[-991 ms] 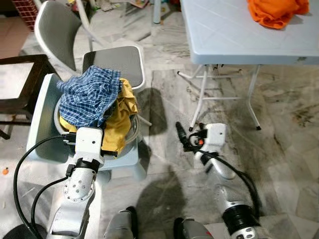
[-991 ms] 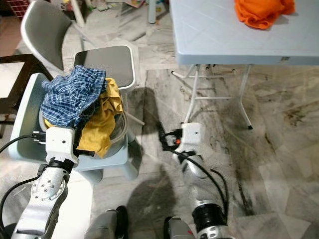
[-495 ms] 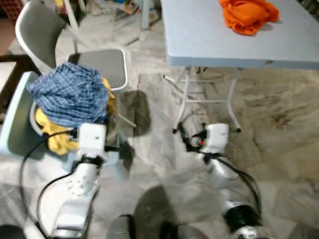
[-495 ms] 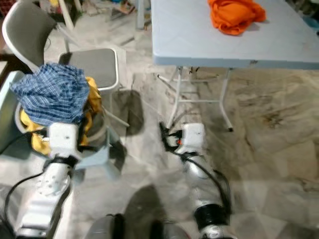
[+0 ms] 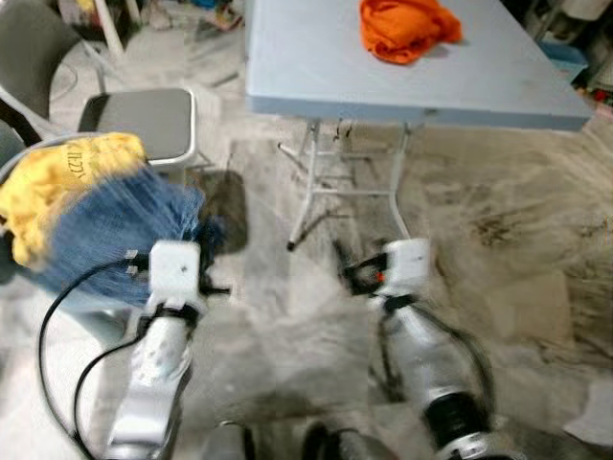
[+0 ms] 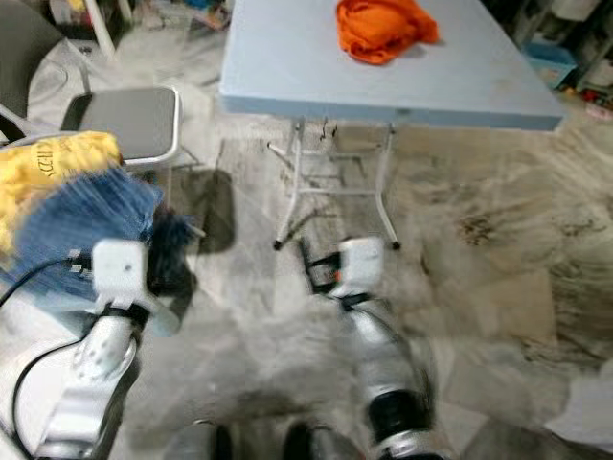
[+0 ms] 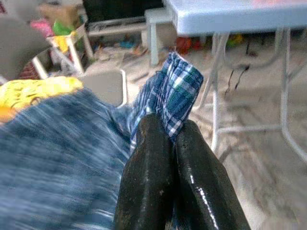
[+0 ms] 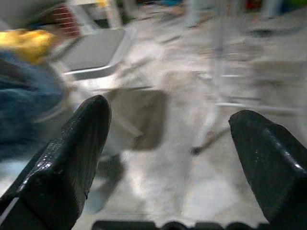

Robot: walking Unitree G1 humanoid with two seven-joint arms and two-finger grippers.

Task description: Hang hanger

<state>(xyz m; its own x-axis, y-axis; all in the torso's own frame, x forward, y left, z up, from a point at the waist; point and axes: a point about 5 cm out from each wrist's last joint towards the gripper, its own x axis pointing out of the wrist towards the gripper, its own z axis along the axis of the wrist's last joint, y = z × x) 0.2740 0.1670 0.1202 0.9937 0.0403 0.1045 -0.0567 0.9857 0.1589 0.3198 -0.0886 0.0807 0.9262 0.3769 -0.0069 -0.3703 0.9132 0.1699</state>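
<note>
The grey folding table (image 5: 402, 67) stands on a marbled floor (image 5: 517, 220), an orange cloth (image 5: 407, 27) bunched on its far side. Left of the table is a grey chair (image 5: 139, 115); nearer than the chair, a blurred heap of blue plaid cloth (image 5: 115, 225) and yellow cloth (image 5: 67, 177). The left gripper (image 7: 168, 132) is clenched on a fold of the blue plaid cloth beside the heap. The right gripper (image 8: 170, 143) hangs below the table's near edge, its 2 fingers spread wide, grasping nothing. No hanger can be made out
</note>
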